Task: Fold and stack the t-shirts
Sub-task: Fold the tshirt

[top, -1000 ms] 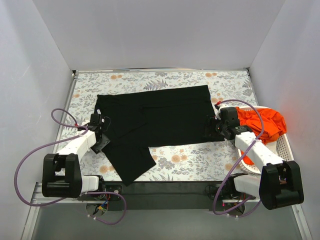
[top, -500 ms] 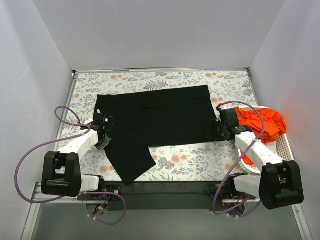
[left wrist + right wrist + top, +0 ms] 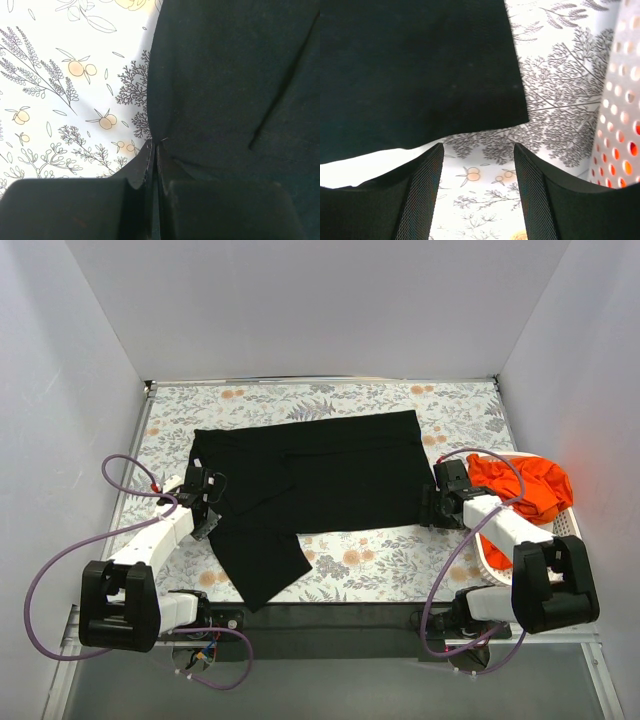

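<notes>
1. We saw the black t-shirt (image 3: 320, 470) spread flat across the middle of the floral tabletop (image 3: 400, 560), with one flap reaching toward the near edge.
2. Its left edge lay close to the left wall (image 3: 70, 440). A strip of bare tabletop ran behind the shirt, and a wider bare patch lay in front of it on the right.
3. The left gripper (image 3: 208, 512) sat at the shirt's left edge. In the wrist view its fingers (image 3: 225, 210) were pressed together, pinching a small fold of the black cloth at the hem.
4. The right gripper (image 3: 432, 508) sat at the shirt's right near corner. Its fingers (image 3: 425, 200) were spread, with only printed tabletop between them, and the corner of the cloth lay just beyond the tips.
5. A white perforated basket (image 3: 565, 525) stood at the tabletop's right edge, just beside the right gripper.
6. The basket held a crumpled orange t-shirt (image 3: 525, 485), whose colour showed through the basket's holes in the right wrist view.
</notes>
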Controlling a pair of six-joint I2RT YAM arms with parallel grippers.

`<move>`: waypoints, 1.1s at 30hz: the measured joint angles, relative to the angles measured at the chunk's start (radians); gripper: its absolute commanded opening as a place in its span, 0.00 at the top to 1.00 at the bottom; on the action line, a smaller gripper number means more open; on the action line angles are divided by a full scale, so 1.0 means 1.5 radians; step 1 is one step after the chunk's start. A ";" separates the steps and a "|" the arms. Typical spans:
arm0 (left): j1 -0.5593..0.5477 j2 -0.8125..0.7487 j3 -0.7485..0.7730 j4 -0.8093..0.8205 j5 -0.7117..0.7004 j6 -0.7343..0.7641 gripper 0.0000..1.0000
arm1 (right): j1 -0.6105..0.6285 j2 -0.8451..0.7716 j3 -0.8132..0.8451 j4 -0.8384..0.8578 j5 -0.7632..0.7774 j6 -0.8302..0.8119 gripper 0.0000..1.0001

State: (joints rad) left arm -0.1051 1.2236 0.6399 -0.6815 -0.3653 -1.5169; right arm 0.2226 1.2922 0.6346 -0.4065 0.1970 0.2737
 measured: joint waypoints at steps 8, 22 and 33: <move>0.000 -0.003 0.000 0.000 -0.001 -0.001 1.00 | -0.009 0.033 0.036 -0.027 0.043 0.007 0.48; 0.000 -0.014 -0.003 0.000 -0.002 -0.001 1.00 | -0.033 0.072 0.056 -0.021 0.041 0.010 0.50; 0.000 -0.020 -0.004 0.000 -0.003 -0.002 1.00 | -0.046 0.094 0.066 -0.003 0.024 0.010 0.53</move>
State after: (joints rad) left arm -0.1051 1.1938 0.6346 -0.6815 -0.3691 -1.5200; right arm 0.1543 1.4326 0.7334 -0.4107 0.2325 0.2893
